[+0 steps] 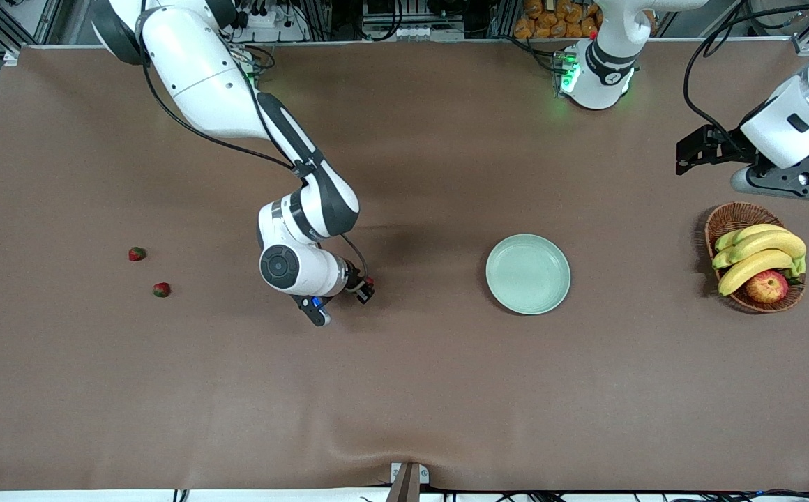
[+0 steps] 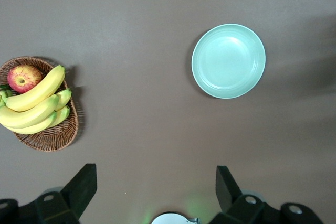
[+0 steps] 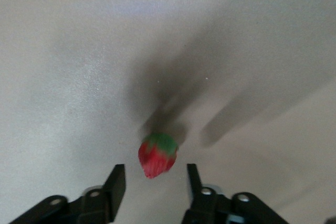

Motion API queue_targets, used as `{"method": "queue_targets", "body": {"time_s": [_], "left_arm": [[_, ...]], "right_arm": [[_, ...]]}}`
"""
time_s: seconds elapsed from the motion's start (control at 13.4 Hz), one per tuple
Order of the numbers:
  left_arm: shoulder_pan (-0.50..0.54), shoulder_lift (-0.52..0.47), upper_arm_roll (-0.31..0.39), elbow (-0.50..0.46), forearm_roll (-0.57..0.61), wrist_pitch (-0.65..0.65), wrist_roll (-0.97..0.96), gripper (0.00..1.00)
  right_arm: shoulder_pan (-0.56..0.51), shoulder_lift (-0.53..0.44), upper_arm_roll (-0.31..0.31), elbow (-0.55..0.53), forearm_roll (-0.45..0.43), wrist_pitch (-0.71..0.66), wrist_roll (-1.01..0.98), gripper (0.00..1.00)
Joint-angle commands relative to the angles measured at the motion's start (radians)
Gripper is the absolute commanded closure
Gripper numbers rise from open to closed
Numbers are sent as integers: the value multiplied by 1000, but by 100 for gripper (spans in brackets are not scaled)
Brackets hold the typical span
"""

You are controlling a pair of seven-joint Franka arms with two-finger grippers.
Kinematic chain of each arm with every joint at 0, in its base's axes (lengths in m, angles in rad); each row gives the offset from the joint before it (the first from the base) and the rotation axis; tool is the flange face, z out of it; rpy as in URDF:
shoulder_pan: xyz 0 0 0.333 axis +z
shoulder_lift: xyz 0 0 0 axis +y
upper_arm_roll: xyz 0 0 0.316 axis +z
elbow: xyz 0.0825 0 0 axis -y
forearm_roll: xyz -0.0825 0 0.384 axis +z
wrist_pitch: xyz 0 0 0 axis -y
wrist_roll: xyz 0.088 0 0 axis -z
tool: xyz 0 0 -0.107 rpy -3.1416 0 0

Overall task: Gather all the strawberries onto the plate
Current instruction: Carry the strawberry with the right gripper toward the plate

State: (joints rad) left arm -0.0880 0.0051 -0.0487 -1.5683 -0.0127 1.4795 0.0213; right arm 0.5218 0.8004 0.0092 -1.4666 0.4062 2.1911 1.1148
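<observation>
My right gripper (image 3: 153,187) sits low with fingers apart, one strawberry (image 3: 156,155) just ahead of the gap, on the table. Best to centre it before closing, gently. Plate (image 1: 528,273) empty; two strawberries (image 1: 161,289) remain toward the right arm's end. Left gripper (image 2: 155,190) waits, spread wide.

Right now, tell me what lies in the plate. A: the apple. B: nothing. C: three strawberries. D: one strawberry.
B: the plate shows only its bare mint surface; two strawberries lie toward the right arm's end of the table, and a third strawberry sits just ahead of the open fingers of the right gripper.
</observation>
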Motion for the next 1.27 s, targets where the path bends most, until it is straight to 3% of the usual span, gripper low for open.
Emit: {"method": "queue_targets", "body": {"time_s": [0.0,0.3,0.67,0.89,1.19], "left_arm": [[-13,22,1,24,-15,-15,-17,0],[-58,68,1,25,-12,2,-18,0],[-174,209,0,86,-53,65,-147,0],[-246,308,-2,122,-130,174,-250,0],[-378,418,0,123,-133,384,-383,0]], "right_arm": [[-9,-24,-11,8,13,-7,17,0],[-141,-69,-15,92,-3,-164,-29,0],[-330,-121,-26,112,-73,-358,-330,0],[-434,-153,-32,103,-205,-450,-612,0],[-526,-191,-37,19,-362,-455,-898,0]]}}
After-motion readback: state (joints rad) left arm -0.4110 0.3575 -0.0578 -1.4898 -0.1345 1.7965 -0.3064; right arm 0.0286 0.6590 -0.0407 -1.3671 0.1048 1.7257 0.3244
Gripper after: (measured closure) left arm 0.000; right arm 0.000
